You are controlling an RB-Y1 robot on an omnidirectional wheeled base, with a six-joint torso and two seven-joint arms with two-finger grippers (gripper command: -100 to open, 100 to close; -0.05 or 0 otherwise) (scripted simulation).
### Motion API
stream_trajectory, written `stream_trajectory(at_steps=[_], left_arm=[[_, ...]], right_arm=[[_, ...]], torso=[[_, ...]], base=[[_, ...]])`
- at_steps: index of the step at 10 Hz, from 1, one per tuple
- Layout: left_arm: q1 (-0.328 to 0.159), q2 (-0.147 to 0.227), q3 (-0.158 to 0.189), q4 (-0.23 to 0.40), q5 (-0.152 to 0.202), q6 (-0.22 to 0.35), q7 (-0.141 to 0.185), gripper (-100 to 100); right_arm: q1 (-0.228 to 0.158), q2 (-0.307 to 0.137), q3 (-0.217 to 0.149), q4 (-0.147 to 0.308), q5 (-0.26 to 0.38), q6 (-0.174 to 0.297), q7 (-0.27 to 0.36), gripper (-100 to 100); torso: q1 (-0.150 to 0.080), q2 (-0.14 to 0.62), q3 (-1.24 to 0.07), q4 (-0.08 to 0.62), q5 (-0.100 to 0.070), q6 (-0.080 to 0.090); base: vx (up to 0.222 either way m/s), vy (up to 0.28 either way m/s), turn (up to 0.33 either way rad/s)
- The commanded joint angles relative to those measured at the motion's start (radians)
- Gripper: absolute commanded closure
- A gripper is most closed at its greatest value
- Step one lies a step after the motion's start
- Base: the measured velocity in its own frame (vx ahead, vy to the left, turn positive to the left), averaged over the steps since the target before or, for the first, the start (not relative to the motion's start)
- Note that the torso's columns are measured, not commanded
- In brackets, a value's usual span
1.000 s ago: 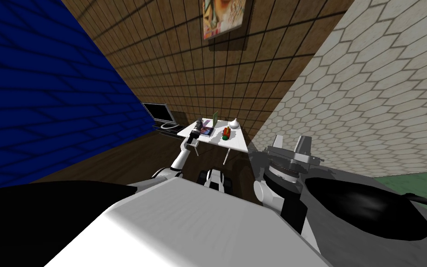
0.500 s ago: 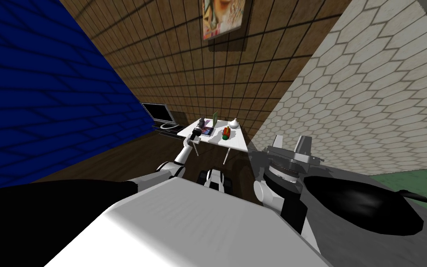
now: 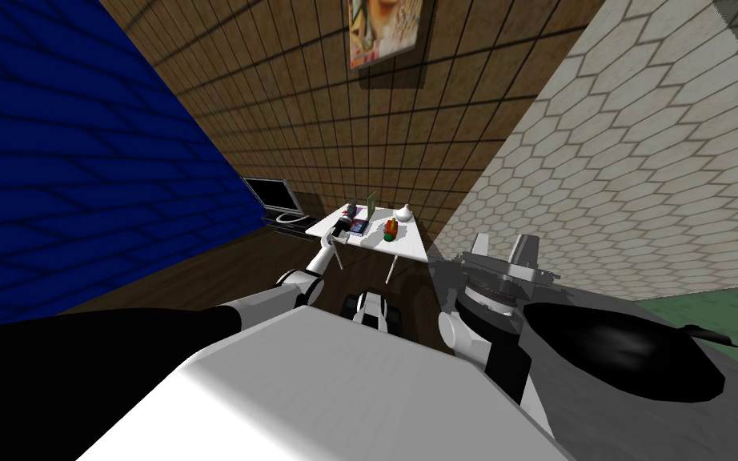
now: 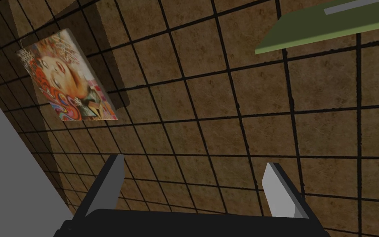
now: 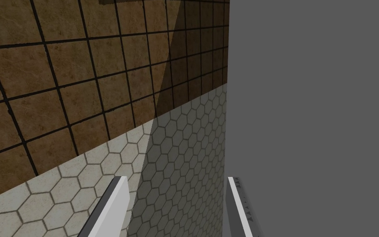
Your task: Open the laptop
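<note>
A small white table (image 3: pixel 409 245) stands near a brown tiled wall (image 3: pixel 295 96). On it sits the laptop (image 3: pixel 357 227): a dark base with a green panel (image 3: pixel 371 202), probably the lid, upright at the back. The left gripper (image 3: pixel 345 218) reaches over the table's near side and hovers at the laptop, its fingers (image 4: pixel 111 185) spread wide and holding nothing. Its camera looks up at the wall, with the green panel's edge off to one side. The right gripper (image 3: pixel 503 250) is raised close to the body, fingers (image 5: pixel 116 205) also apart and empty. The risks appear to be these: thin fingers could slip off the lid, shove the laptop across the table, or force the hinge. A wide swing might also knock the red and green object (image 3: pixel 391 230) or the white vase (image 3: pixel 403 213) nearby.
</note>
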Motion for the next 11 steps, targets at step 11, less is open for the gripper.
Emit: stream_trajectory(at_steps=[11], left_arm=[[-0.23,0.036,-0.047,0.323,-0.022,0.091,0.0,-100]], right_arm=[[0.0,0.0,0.0,0.0,0.0,0.0,0.0,0]], torso=[[0.0,0.0,0.0,0.0,0.0,0.0]], base=[[0.018,-0.013,-0.002]])
